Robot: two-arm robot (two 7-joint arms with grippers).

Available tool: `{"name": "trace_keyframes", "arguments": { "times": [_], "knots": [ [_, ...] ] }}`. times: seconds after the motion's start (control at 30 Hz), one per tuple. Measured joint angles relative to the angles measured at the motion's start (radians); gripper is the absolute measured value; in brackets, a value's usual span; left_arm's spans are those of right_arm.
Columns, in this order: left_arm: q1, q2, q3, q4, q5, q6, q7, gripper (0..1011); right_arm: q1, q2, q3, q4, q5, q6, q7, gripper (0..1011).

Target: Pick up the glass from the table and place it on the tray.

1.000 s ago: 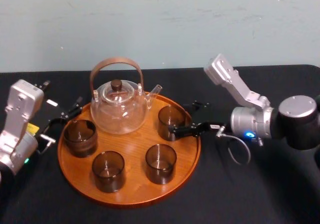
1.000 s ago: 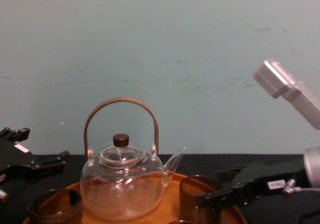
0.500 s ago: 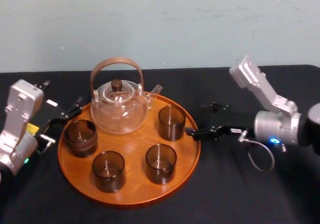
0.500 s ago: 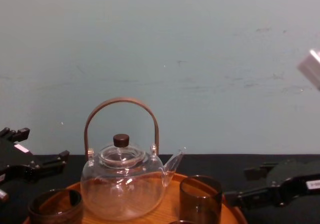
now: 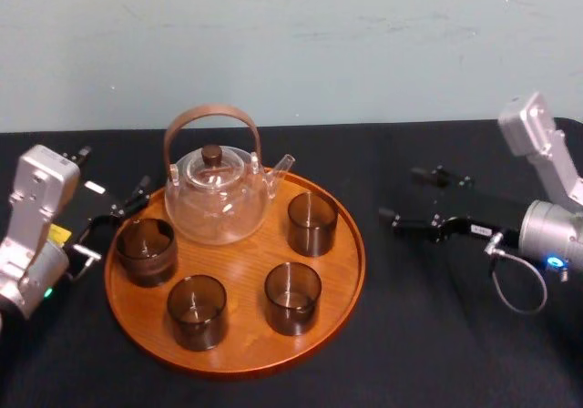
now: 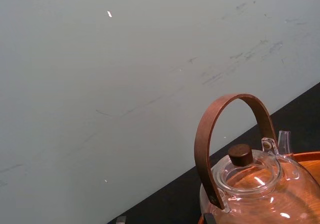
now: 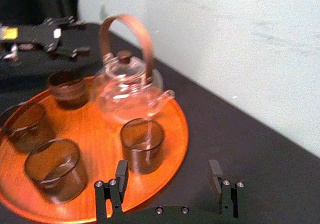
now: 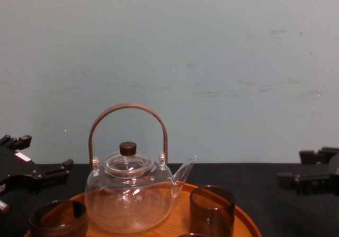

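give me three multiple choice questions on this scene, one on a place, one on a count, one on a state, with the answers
1. Where is the right gripper?
A. far off on the robot's left side
B. over the black table, right of the tray
C. directly over the tray's middle

2. How many glasses stand on the tray?
A. two
B. six
C. four

3. What state is the right gripper in?
A. open and empty
B. shut on a glass
C. shut on the tray's rim

Answers:
1 B, it sits past the tray's right rim in the head view.
2 C, four brown glasses stand on the wood.
3 A, the right wrist view shows its fingers spread with nothing between them.
The left gripper rests left of the tray.
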Motion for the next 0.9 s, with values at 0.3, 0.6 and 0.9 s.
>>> {"name": "trace_keyframes", "arguments": {
  "times": [0.3,0.6,0.9],
  "knots": [
    [0.000,0.000,0.000,0.000,0.000,0.000,0.000,1001,-0.079,-0.035,0.082,-0.041,-0.008,-0.055,-0.150,1002],
    [0.000,0.000,0.000,0.000,0.000,0.000,0.000,1001,-0.146,-0.093,0.134,-0.047,-0.058,-0.116,-0.277,1002],
    [0.000,0.000,0.000,0.000,0.000,0.000,0.000,1002,-0.196,-0.132,0.154,-0.042,-0.102,-0.157,-0.329,1002]
  ]
}}
